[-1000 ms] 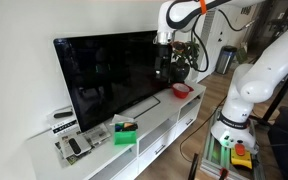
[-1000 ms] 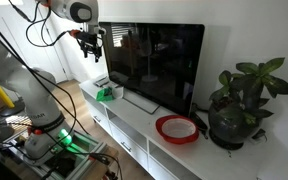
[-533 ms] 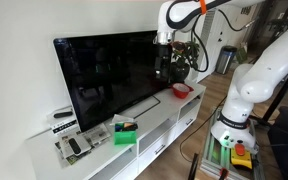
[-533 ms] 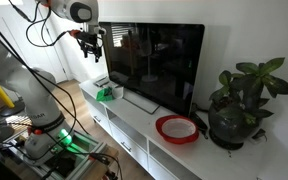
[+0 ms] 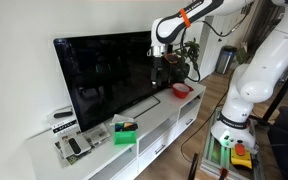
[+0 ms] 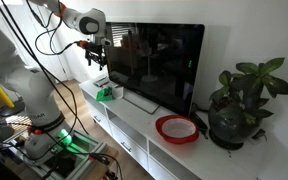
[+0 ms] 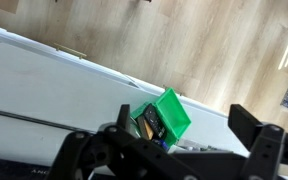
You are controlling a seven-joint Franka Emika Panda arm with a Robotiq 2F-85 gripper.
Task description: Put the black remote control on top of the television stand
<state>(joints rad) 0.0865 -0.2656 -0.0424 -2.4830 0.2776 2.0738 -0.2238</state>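
The television stand [image 5: 162, 117] is a long low white cabinet under the big black TV [image 5: 104, 75]; it also shows in the other exterior view [image 6: 136, 122] and as a white strip in the wrist view [image 7: 54, 85]. My gripper [image 5: 162, 68] [image 6: 97, 58] hangs in the air in front of the TV, open and empty. In the wrist view my gripper [image 7: 184, 125] is spread wide above a green box [image 7: 170, 112] that holds a dark object with buttons. I cannot pick out the slim black remote control for certain.
The green box [image 5: 126, 131] [image 6: 107, 94] stands on the cabinet. A clear tray with a short buttoned remote [image 5: 73, 146] and a white box [image 5: 63, 125] lie at one end. A red bowl [image 5: 181, 90] [image 6: 176, 128] and a potted plant [image 6: 242, 100] stand at the opposite end.
The arm has changed posture and the gripper has come down a little in front of the TV. Nothing on the cabinet has moved.
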